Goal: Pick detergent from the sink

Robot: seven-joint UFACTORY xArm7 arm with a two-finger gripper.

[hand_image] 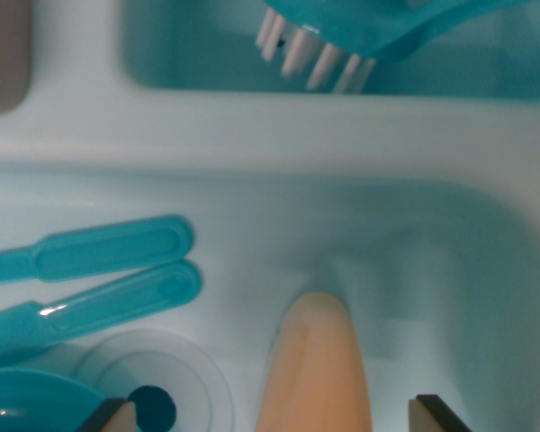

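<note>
Detergent bottle [313,369] lying in sink [252,225], off-centre between spread, released fingertips of gripper [274,418], no contact visible; wrist pointed down into basin, low over bottle, near two teal handles [99,279].

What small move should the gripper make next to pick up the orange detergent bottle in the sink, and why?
Probably a short descent, then close. The detergent bottle already sits between the two fingertips of the gripper, which look open and not touching it. The teal utensil handles lie off toward the wrist view's left, so they should stay clear.
</note>
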